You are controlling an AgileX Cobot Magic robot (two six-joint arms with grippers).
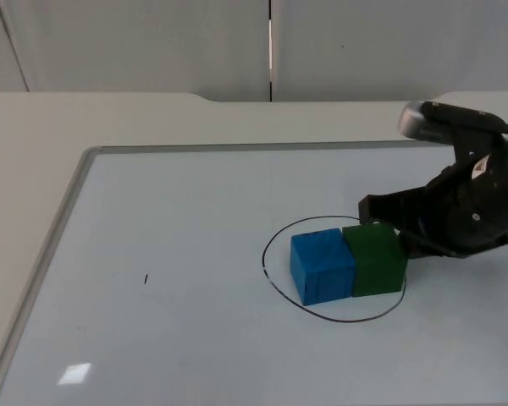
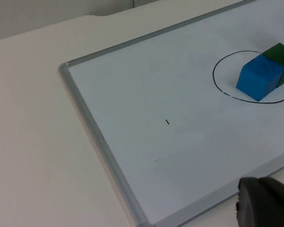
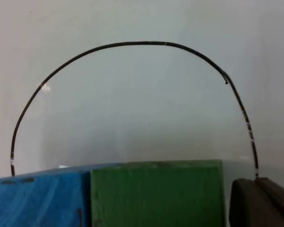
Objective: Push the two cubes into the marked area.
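Top view: the blue cube (image 1: 322,266) and the green cube (image 1: 374,258) stood side by side, touching, on the whiteboard (image 1: 195,220). Both lay inside the drawn ring (image 1: 267,254), but the green cube's outer edge was very near the line on the right arm's side. The right gripper (image 1: 385,222) was just behind and beside the green cube, at its far right corner, so the cubes lay from it toward the ring's centre. I could not tell from here whether its fingers were apart or together, and it held nothing that I could see.

Left wrist view: the pair sat well apart from this arm, across the board, blue cube (image 2: 259,77) nearer, green cube (image 2: 280,62) behind it, inside the ring (image 2: 217,80). The left arm waited off the board's edge; the left gripper (image 2: 265,203) showed as one dark tip, its state unclear.

Right wrist view: the green cube (image 3: 156,194) was directly before the gripper and the blue cube (image 3: 40,198) beside it, with most of the ring (image 3: 132,44) open beyond them. One finger (image 3: 260,203) stood just beside the green cube; perhaps touching. Any further push should go straight ahead, into that free space.
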